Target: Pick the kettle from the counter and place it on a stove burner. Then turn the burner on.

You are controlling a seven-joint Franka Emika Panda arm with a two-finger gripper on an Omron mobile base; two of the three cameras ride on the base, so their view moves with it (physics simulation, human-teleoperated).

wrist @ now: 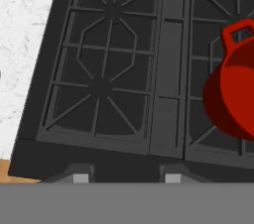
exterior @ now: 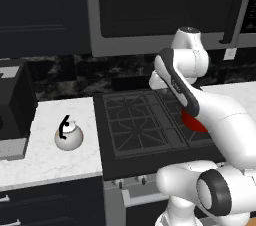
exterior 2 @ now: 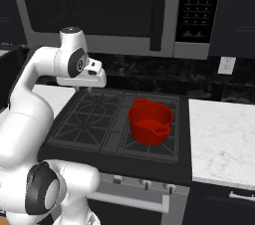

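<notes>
The kettle, small, round and white-grey with a black arched handle, stands upright on the white counter left of the black cooktop. My gripper hangs off to the kettle's right, above the front left part of the cooktop, pointing down. In the hand view its two fingertips stand apart with nothing between them, so my gripper is open. Below it lies the front-left stove burner, bare, also seen as a black grate in the left base view. A strip of counter runs along the cooktop's left edge.
A red two-handled pot sits on the cooktop's right side, partly behind my arm. Stove knobs line the front panel. A microwave hangs overhead. A dark appliance stands at the counter's far left. More counter lies to the right.
</notes>
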